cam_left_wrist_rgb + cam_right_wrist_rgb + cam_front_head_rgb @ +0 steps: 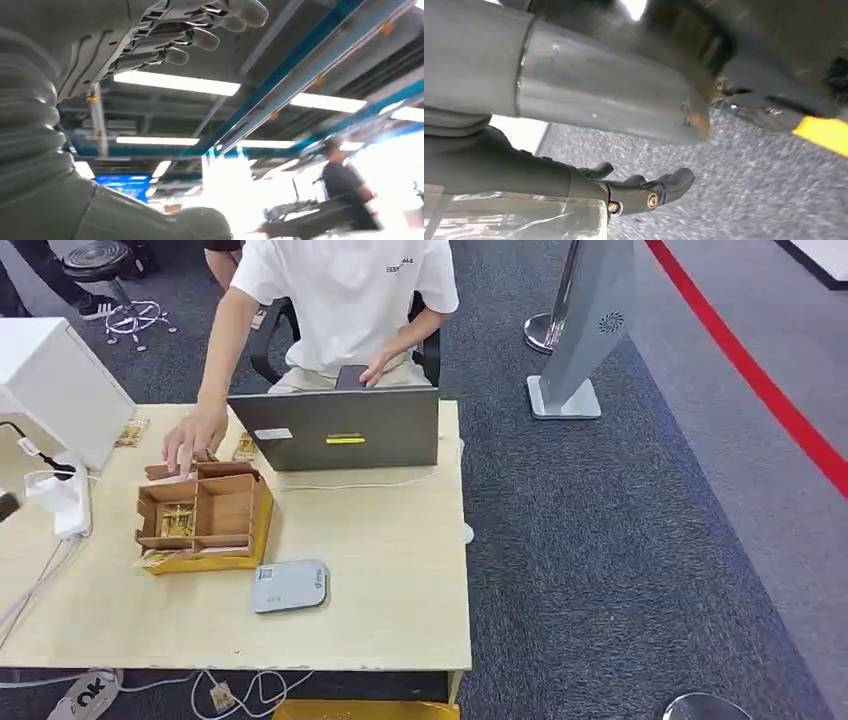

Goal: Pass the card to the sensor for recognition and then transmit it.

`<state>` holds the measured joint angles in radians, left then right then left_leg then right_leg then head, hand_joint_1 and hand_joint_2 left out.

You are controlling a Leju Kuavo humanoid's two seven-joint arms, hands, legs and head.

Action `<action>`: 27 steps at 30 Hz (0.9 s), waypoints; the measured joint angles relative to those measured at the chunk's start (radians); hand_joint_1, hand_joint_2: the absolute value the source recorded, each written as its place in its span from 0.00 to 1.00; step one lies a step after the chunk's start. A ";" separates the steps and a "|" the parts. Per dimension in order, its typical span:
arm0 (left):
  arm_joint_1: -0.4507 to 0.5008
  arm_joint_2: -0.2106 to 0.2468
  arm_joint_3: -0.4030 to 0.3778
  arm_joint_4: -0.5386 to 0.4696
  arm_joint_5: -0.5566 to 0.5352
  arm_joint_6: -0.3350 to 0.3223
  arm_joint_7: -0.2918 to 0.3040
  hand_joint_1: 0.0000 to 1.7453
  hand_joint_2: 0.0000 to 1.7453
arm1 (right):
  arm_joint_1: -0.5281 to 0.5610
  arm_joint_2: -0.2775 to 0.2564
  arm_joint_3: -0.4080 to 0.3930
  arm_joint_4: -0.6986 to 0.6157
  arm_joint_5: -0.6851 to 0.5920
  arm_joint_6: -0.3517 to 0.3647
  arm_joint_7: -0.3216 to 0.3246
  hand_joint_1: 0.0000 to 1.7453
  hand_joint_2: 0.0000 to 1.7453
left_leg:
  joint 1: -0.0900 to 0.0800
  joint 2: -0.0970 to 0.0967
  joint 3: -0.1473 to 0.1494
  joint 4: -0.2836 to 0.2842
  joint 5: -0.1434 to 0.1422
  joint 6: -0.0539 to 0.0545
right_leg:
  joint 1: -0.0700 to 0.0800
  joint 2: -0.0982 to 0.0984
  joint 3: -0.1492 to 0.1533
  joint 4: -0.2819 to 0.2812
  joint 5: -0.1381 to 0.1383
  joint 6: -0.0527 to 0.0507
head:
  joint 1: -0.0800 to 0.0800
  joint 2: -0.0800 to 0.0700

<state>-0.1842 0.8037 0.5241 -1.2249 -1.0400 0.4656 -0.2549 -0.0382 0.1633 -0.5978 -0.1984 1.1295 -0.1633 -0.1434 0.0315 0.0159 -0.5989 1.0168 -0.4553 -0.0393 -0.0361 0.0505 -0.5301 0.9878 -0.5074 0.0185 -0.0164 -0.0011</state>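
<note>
Yellowish cards (178, 521) lie in the box (205, 517); left hand (165, 35) empty, fingers extended

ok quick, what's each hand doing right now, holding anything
Left hand: open, fingers extended, holding nothing.
Right hand: fingers partly curled over the carpet, nothing visibly held; the hand is open.

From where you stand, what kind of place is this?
Probably an indoor test or demo hall: a wooden desk with a laptop and card sensor, grey carpet with a red barrier belt, strip lights overhead.
</note>
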 joint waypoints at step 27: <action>0.223 -0.604 0.988 0.568 0.770 -0.366 -0.092 0.00 0.00 | 0.014 -0.005 -0.115 0.010 -0.069 -0.022 0.074 0.00 1.00 | -0.006 -0.032 0.005 0.002 -0.002 0.007 | -0.006 -0.034 0.018 -0.007 -0.008 0.007 | 0.006 0.000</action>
<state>0.0393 0.1996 1.5118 -0.6566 -0.2699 0.1000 -0.3466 -0.0237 0.1583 -0.7129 -0.1884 1.0609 -0.1857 -0.0695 0.0254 -0.0161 -0.5943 1.0183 -0.4573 -0.0323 -0.0420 0.0162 -0.5124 0.9806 -0.5154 0.0254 -0.0107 -0.0008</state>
